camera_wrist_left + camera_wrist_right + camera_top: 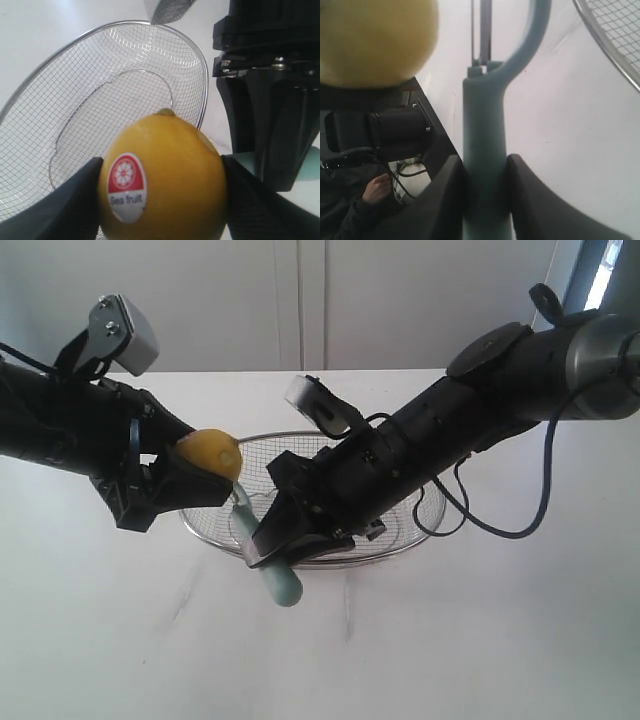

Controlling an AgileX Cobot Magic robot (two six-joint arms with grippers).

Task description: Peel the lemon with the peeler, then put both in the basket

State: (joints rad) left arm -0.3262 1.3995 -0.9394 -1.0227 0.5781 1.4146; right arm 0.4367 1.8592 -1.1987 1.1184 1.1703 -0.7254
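Left fingers (65, 205) clamped either side of the small dimpled yellow lemon (210, 453), sticker showing, held up at approx 9 o'clock of the wide silver wire-mesh basket (405, 540). Right fingers (540, 200) pinch the slim pale teal-green plastic peeler (281, 580) by its handle. Head's at lemon's 5 o'clock; contact, can't tell. Basket sits on the white surface (470, 640).

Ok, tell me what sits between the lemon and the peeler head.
Nothing. The right wrist view shows a bare gap between lemon and peeler, only white table behind it.
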